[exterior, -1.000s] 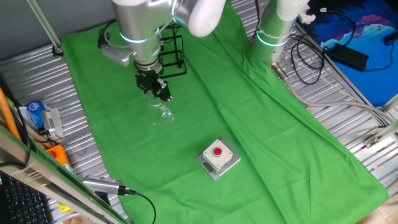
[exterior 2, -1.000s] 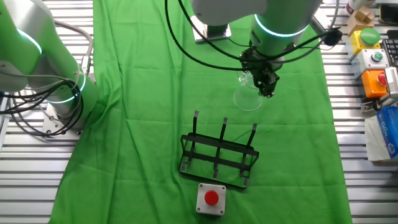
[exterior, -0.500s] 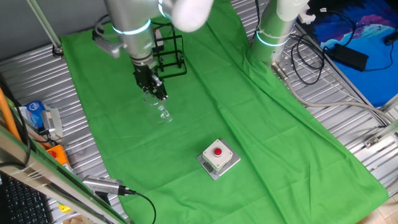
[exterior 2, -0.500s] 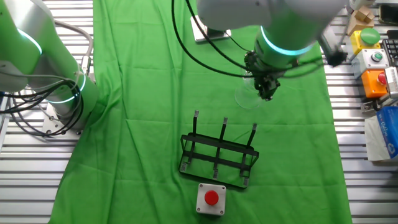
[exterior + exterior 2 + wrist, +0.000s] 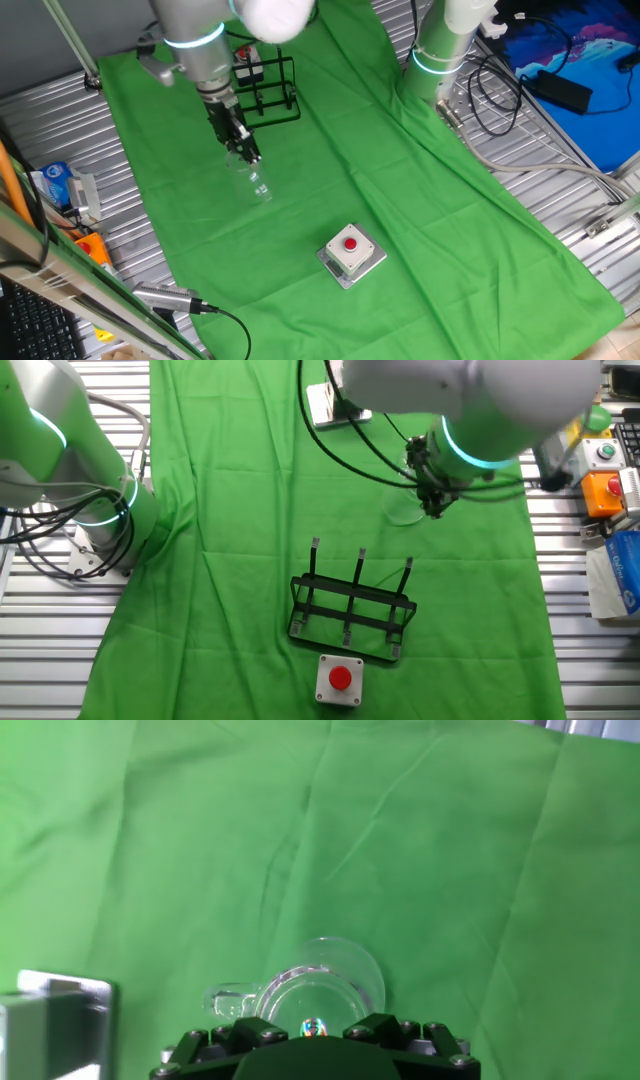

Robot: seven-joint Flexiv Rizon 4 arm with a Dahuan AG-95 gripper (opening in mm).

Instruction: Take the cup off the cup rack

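Note:
The clear cup (image 5: 255, 181) with a small side handle hangs tilted just under my gripper (image 5: 243, 152), off the rack and low over the green cloth. In the other fixed view the cup (image 5: 401, 512) shows faintly beside the gripper (image 5: 433, 505). In the hand view the cup (image 5: 322, 982) lies right in front of the gripper (image 5: 314, 1026), its handle (image 5: 226, 1001) pointing left. The gripper is shut on the cup's rim. The black wire cup rack (image 5: 268, 88) stands bare behind the arm; it also shows in the other fixed view (image 5: 350, 611).
A grey box with a red button (image 5: 351, 251) sits on the cloth, next to the rack's base in the other fixed view (image 5: 339, 678). A grey box corner (image 5: 52, 1023) shows at the hand view's lower left. A second arm's base (image 5: 440, 50) stands at the cloth's edge.
The arm has turned the cup but barely shifted it sideways. The rack and button box have not moved.

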